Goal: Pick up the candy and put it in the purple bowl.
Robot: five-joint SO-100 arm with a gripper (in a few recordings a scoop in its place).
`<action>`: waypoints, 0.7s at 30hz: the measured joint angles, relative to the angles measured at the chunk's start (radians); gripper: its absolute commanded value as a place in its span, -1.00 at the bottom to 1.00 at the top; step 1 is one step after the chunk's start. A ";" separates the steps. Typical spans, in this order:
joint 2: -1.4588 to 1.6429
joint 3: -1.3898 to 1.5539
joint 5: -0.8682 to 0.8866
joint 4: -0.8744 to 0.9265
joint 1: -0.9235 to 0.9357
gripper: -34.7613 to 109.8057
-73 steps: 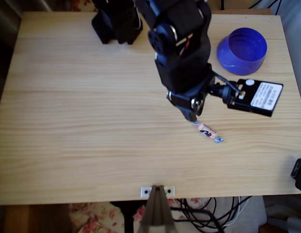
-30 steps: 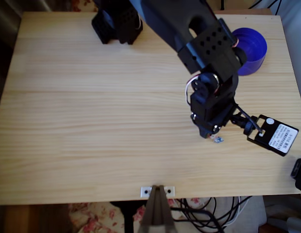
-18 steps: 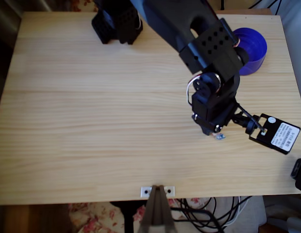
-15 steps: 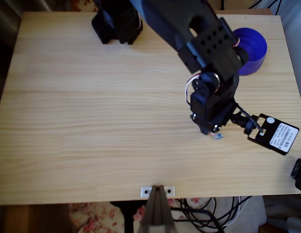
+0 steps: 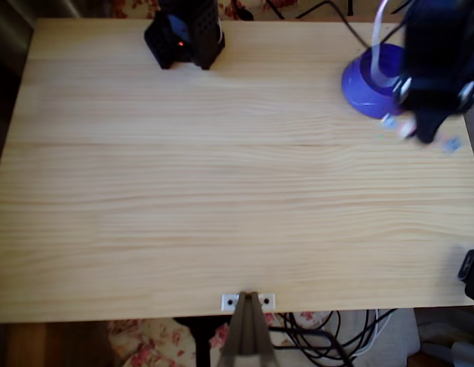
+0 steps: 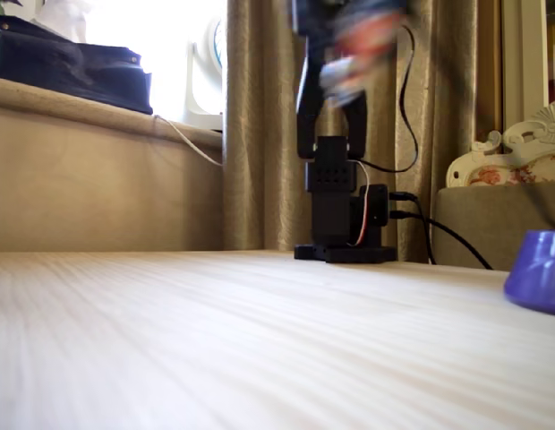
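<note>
Candy lifted and carried to the bowl's edge; drop not yet made.

Small pink-white wrapped candy [image 5: 417, 131] with bluish twisted ends held clear of the pale wooden table [image 5: 222, 191], pinched in the black gripper [image 5: 425, 128], just beside the round blue-violet plastic bowl [image 5: 367, 88]. Long axis roughly left to right in the overhead view, right end slightly lower, though blurred. Left: shifting over the bowl and letting go.
</note>
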 measured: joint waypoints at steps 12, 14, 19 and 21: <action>-0.094 -0.179 0.098 0.092 -0.282 -0.53; -0.094 -0.179 0.109 0.110 -0.319 -0.53; -0.077 -0.060 0.144 0.069 -0.382 -0.53; -0.067 0.049 0.158 0.020 -0.390 -0.53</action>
